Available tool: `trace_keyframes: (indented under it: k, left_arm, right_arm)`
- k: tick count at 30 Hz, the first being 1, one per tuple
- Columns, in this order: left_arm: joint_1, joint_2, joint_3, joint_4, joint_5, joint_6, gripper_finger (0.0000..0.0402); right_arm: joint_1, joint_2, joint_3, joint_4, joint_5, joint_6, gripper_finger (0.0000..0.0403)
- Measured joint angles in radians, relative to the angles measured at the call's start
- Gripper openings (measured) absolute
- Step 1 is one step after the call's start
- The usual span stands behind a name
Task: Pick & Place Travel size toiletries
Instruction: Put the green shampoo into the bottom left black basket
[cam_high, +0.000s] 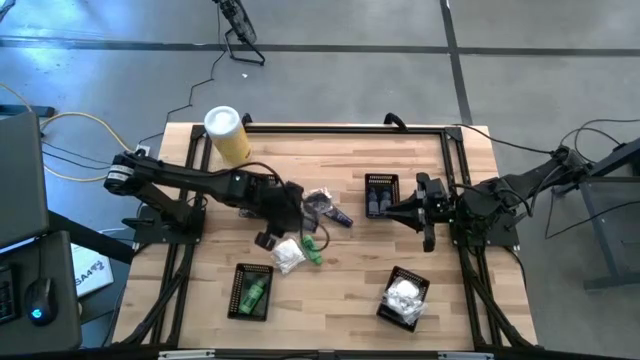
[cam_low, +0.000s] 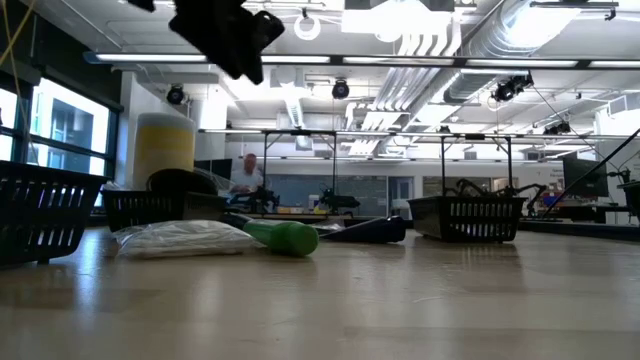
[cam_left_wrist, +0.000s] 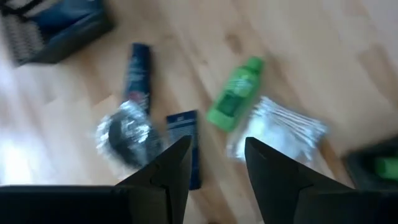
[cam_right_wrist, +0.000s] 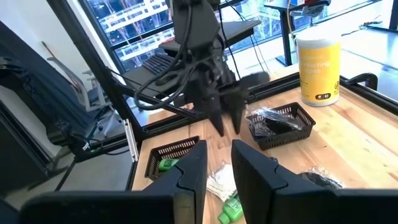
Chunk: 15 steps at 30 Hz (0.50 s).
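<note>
Loose toiletries lie on the wooden table's middle: a green bottle (cam_left_wrist: 235, 93) on its side, a white packet (cam_left_wrist: 280, 127) beside it, a dark blue tube (cam_left_wrist: 138, 74), a second dark blue tube (cam_left_wrist: 185, 143) and a silvery-clear packet (cam_left_wrist: 124, 134). My left gripper (cam_high: 298, 215) hangs above them, slanting down and open, with nothing between its fingers (cam_left_wrist: 168, 171). In the low view it (cam_low: 225, 30) is well clear of the table. My right gripper (cam_high: 397, 212) waits level at the right, narrowly open and empty (cam_right_wrist: 219, 168).
Black mesh baskets: near left with a green bottle (cam_high: 250, 292), near right with white packets (cam_high: 403, 297), far right of centre with dark blue tubes (cam_high: 381, 195), and one with silvery packets (cam_right_wrist: 280, 124) near the yellow canister (cam_high: 227, 133). A person shows far behind (cam_low: 247, 175).
</note>
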Motion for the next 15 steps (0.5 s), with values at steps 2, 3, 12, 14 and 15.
trace_keyframes:
  k: [2, 3, 12, 14, 15]
  left_arm:
    - [0.002, 0.000, -0.029, 0.010, 0.066, 0.044, 0.0145]
    - [0.003, 0.000, -0.045, 0.021, 0.095, 0.066, 0.0145]
    - [0.002, 0.000, -0.179, 0.205, 0.187, 0.117, 0.0145]
    - [0.003, 0.001, -0.191, 0.243, 0.203, 0.135, 0.0145]
    - [0.002, 0.001, -0.191, 0.268, 0.208, 0.140, 0.0145]
  right_arm:
    - [0.000, 0.000, 0.000, 0.000, 0.000, 0.000, 0.0066]
    - [0.000, 0.000, 0.000, 0.000, 0.000, 0.000, 0.0066]
    - [0.000, 0.018, 0.000, 0.001, -0.001, 0.029, 0.0066]
    - [0.000, 0.021, 0.000, -0.001, -0.004, 0.030, 0.0066]
    - [0.000, 0.022, 0.000, -0.001, -0.004, 0.031, 0.0066]
